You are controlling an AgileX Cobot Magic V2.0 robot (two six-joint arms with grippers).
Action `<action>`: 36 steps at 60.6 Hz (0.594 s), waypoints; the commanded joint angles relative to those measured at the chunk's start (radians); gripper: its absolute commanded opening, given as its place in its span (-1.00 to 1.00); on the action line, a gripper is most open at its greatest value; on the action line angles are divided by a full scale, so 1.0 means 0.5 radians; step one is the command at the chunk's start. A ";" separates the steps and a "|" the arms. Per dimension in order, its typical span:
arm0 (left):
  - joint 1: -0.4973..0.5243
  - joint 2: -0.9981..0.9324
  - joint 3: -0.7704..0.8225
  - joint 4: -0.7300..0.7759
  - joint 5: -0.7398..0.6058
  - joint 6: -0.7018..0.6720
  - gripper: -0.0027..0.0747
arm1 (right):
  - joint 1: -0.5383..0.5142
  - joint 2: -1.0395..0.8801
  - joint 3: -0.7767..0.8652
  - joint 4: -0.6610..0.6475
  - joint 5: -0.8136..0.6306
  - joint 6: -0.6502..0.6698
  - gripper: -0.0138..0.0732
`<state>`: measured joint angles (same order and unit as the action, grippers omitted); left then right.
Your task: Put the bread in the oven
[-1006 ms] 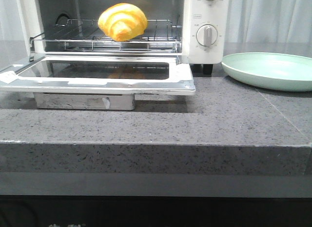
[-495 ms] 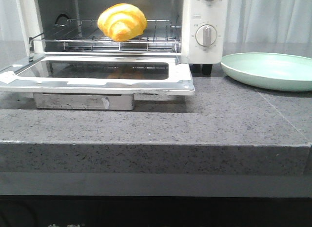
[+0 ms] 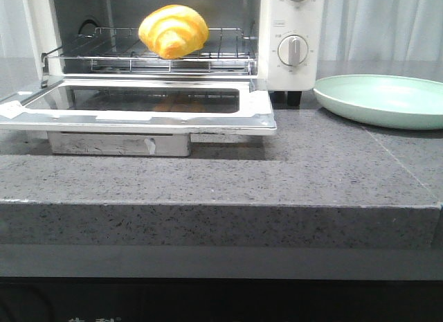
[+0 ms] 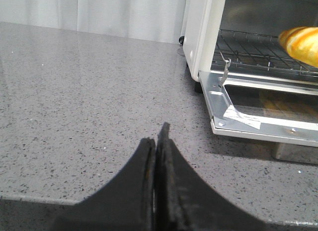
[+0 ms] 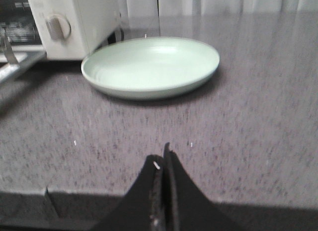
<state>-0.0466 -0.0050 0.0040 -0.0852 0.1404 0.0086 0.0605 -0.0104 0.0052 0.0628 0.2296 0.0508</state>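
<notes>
front view shows the bread (image 3: 174, 31) sitting on the wire rack (image 3: 149, 53) inside the oven (image 3: 287, 38), in the upper left of the frame. the bun is golden yellow with darker orange stripes and rests toward the middle of the rack, tilted slightly. the oven door (image 3: 138, 107) hangs fully open, lying flat and level over the grey speckled countertop (image 3: 291, 176), its glass window facing up. a round dial (image 3: 293, 50) sits on the white control panel to the right of the cavity, with part of another dial above it at the top edge. to the right of the oven, in the upper right of the frame, a pale green plate (image 3: 387, 114) rests on the countertop, near the oven's black foot but not touching it. neither arm appears in this view.

left wrist view has the left gripper (image 4: 157, 141) at the bottom centre, its dark fingers pressed together with nothing between them, above bare countertop. the oven's open side and door corner fill the right of that frame, well apart from the fingers, and the bread peeks in at the upper right edge.

right wrist view has the right gripper (image 5: 163, 159) at the bottom centre, fingers likewise closed on nothing, with the plate in the upper middle of the frame and the oven's dial in the upper left.
</notes>
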 commanded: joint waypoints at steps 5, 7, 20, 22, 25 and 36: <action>-0.013 -0.032 0.012 -0.001 -0.175 -0.017 -0.98 | -0.009 -0.043 0.033 0.041 -0.269 -0.049 -0.82; -0.013 -0.032 0.012 -0.001 -0.175 -0.017 -0.98 | -0.009 -0.043 0.033 0.041 -0.266 -0.048 -0.82; -0.013 -0.032 0.012 -0.001 -0.175 -0.017 -0.98 | -0.009 -0.043 0.033 0.041 -0.232 -0.048 -0.82; -0.013 -0.032 0.012 -0.001 -0.175 -0.017 -0.98 | -0.009 -0.043 0.033 0.041 -0.232 -0.048 -0.82; -0.013 -0.032 0.012 -0.001 -0.175 -0.017 -0.98 | -0.009 -0.043 0.033 0.041 -0.232 -0.048 -0.82; -0.013 -0.032 0.012 -0.001 -0.175 -0.017 -0.98 | -0.009 -0.043 0.033 0.041 -0.232 -0.048 -0.82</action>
<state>-0.0466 -0.0050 0.0040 -0.0852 0.1388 0.0086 0.0605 -0.0104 0.0265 0.0818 0.1941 0.0378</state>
